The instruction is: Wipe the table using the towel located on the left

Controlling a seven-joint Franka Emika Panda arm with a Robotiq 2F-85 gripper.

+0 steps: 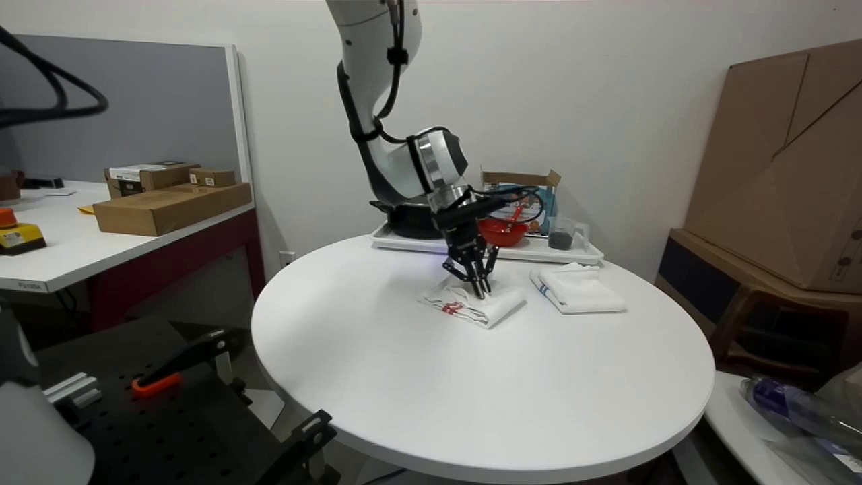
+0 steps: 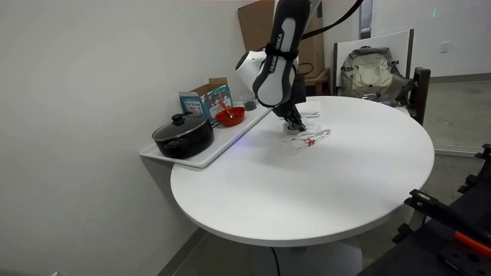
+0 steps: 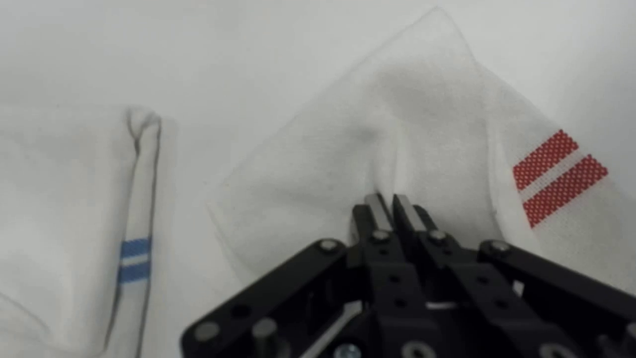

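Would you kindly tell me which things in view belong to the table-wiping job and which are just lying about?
For the job:
the round white table
the red-striped towel, lying on it
the claw, closed on a fold of that towel

Just lying about:
the folded blue-striped cloth
the tray, bearing the lidded black pot and red bowl
the backpack

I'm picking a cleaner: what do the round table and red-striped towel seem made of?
Round table: perhaps laminate, smooth; plain white, no visible grain. Red-striped towel: likely cotton, matte; creases, and weave visible in the stripes.
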